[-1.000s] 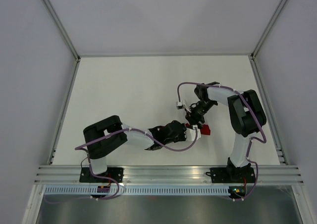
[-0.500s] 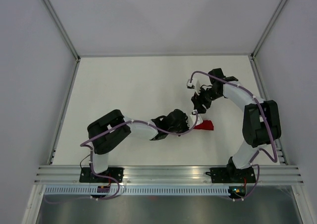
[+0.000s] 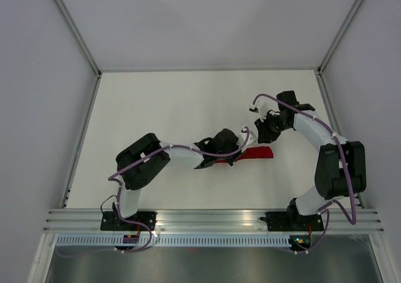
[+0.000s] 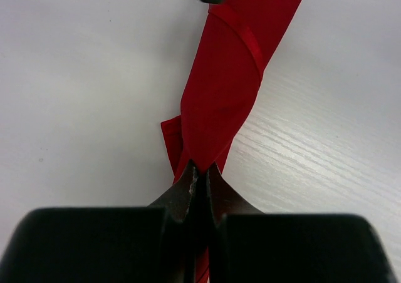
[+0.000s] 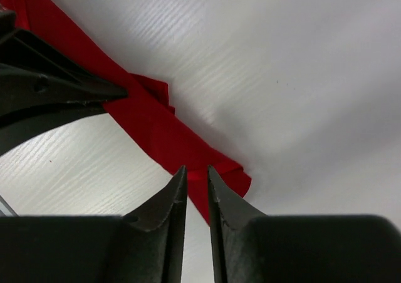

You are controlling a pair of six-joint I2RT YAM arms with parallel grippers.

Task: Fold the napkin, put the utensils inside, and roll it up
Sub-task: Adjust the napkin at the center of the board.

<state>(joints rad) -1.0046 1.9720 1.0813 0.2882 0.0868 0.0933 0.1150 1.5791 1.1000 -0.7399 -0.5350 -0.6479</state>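
The left arm (image 3: 178,158) reaches from its base up to a bent elbow, then runs low across the bench (image 3: 169,101) toward the right, with the wrist close to the surface. The left fingers (image 4: 182,195) are clamped tight partway along the napkin (image 3: 258,153). The cloth is pinched thin between the two tips.

The right arm (image 3: 335,164) rises from its base, bends at a high elbow near the right edge, and curls back inward. Its wrist hangs just beyond the napkin's far side. The right fingers (image 5: 172,198) stand a slim gap apart with nothing between them, clear of the cloth.

The napkin is a narrow red strip, folded or rolled lengthwise, lying on the bench right of centre. In the top view its long axis runs left to right, rising slightly toward the far side at the right. The left end sticks out past the grip and the right end lies free, squared off. A small corner of cloth sticks out sideways from the strip near the pinched part.
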